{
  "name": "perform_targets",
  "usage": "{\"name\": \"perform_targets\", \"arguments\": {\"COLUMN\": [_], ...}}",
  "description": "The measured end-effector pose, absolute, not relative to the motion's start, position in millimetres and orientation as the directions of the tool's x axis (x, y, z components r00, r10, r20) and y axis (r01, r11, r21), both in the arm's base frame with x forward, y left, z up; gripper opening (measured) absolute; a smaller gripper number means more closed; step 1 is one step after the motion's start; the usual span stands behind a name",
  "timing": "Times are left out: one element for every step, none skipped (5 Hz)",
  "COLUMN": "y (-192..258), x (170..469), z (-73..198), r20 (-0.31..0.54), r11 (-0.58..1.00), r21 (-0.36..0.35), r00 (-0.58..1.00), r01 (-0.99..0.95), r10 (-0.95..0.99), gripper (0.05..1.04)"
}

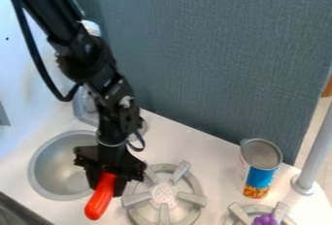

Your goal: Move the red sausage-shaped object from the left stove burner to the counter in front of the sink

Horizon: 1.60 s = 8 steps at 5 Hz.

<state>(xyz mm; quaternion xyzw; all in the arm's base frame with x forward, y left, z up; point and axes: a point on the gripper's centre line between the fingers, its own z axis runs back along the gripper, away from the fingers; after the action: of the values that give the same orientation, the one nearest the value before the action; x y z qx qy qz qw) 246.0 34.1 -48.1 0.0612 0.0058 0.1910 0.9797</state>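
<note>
At the lower left of the frame, the gripper (109, 183) is pinching a red object (100, 198) between the sink (46, 183) and the burner (198, 189); a can (257, 169) is standing at lower right.

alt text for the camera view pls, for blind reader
A black robot arm holds a long red object in its end effector between a round sink and a stove burner; at right, a blue-labelled can and a second burner with something purple.

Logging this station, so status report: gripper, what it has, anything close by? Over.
Gripper closed on long red object. Sink basin one side, burner the other. Can upright past burner.
</note>
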Motion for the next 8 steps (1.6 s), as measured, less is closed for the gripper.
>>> {"name": "perform_targets", "arguments": {"y": [34, 52, 62, 75, 67, 63, 69, 77], "x": [243, 238, 246, 249, 252, 250, 249, 249], "z": [-52, -55, -53, -57, -73, -81, -98, -104], "r20": [0.024, 0.028, 0.052, 0.045, -0.001, -0.023, -0.019, 0.008], "r11": [0.844, 0.8, 0.821, 0.834, 0.846, 0.827, 0.819, 0.813], "r21": [0.059, 0.015, 0.037, 0.056, 0.002, -0.021, -0.043, -0.006], "r00": [0.846, 0.8, 0.822, 0.836, 0.846, 0.827, 0.82, 0.813], "r01": [-0.533, -0.599, -0.569, -0.549, -0.534, -0.563, -0.573, -0.583], "r10": [0.533, 0.599, 0.567, 0.547, 0.534, 0.562, 0.572, 0.583], "gripper": [0.565, 0.565, 0.565, 0.565, 0.565, 0.565, 0.565, 0.565]}}
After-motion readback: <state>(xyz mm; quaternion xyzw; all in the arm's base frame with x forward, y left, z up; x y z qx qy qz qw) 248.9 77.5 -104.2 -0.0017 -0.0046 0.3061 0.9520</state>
